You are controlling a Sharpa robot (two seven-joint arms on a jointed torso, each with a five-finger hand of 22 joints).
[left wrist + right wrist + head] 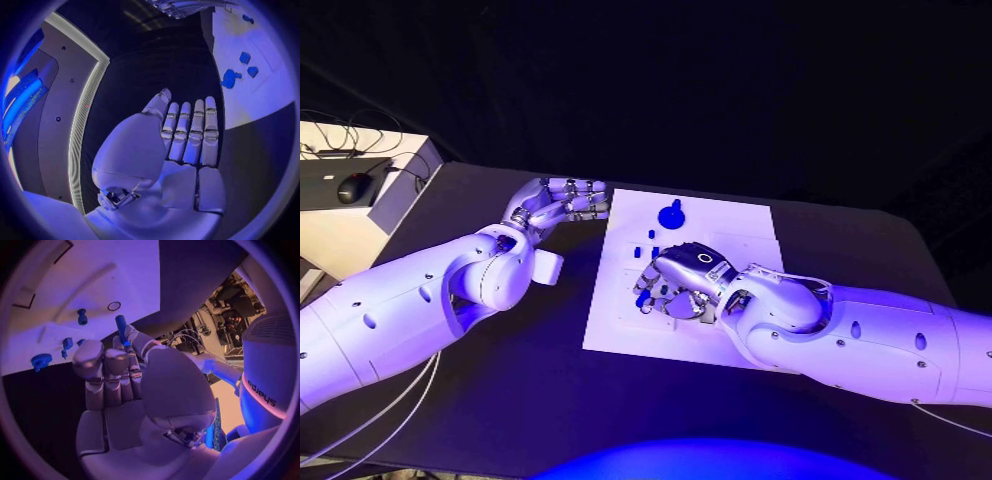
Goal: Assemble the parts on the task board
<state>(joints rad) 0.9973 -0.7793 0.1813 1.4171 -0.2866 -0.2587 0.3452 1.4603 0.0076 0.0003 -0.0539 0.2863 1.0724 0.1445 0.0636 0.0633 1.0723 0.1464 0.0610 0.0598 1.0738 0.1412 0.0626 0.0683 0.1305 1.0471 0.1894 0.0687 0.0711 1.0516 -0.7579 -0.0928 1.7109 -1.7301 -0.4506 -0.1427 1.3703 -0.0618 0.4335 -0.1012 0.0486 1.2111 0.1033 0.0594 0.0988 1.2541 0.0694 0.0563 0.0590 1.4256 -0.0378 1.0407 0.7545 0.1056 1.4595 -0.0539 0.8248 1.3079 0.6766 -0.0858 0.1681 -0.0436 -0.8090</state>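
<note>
Left arm: brought in from the left edge, bent at the elbow, with the forearm angled toward the far left corner of the task board (733, 225).
Left hand (563, 203): seen over the dark surface (516, 400) just beside the board's far left corner; in the left wrist view the fingers (190, 132) are laid straight and side by side, the palm is flat, and nothing is held.
Right arm: brought in from the right edge, laid low across the near right part of the board.
Right hand (678, 283): set palm-down over the board's left middle part; the fingers are curled in, and a blue peg (122, 328) is pinched between the thumb and a fingertip.
Blue peg: a short cylinder, held above the board; its long axis is seen in the right wrist view running up out of the fingertips toward the white board. Its tilt against the board cannot be judged.
Blue gear (672, 214): laid on the far part of the board, apart from both hands.
Small blue parts (651, 235): laid on the board between the gear and the right hand, close together.
Task board: a white plate at the middle of the surface, its long sides running near to far.
</note>
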